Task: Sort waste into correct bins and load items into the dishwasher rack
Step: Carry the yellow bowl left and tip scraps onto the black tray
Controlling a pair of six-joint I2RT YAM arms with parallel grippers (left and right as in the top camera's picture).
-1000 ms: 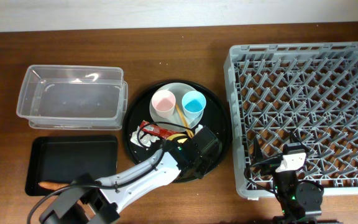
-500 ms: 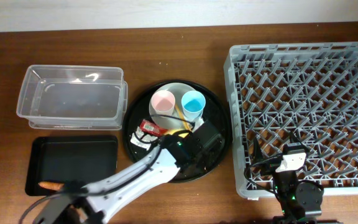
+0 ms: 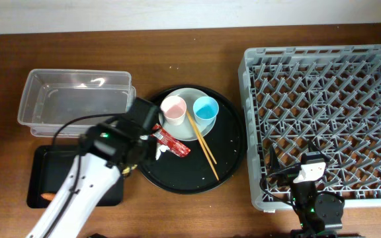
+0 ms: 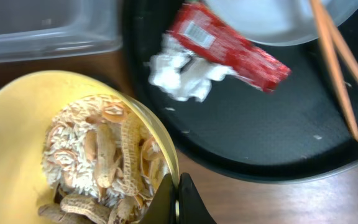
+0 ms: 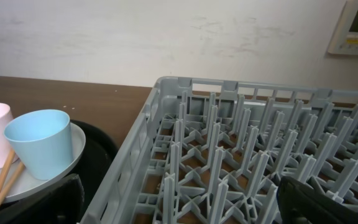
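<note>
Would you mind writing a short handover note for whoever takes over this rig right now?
Left tool: shut on the bowl rim, scraps inside, beside the round tray.
Right tool: open, by the rack.
Pink cup and blue cup stand on the plate; chopsticks, wrapper, paper ball lie on the round tray.
Done: one orange piece in the black bin.
Left: dump scraps, bin wrapper and paper, load the rack; tub and rack hold nothing.

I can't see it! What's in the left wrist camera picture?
The left gripper pinches the rim of a yellow bowl holding beige food scraps. Beside it, a red wrapper and white paper ball lie on a round black tray.
</note>
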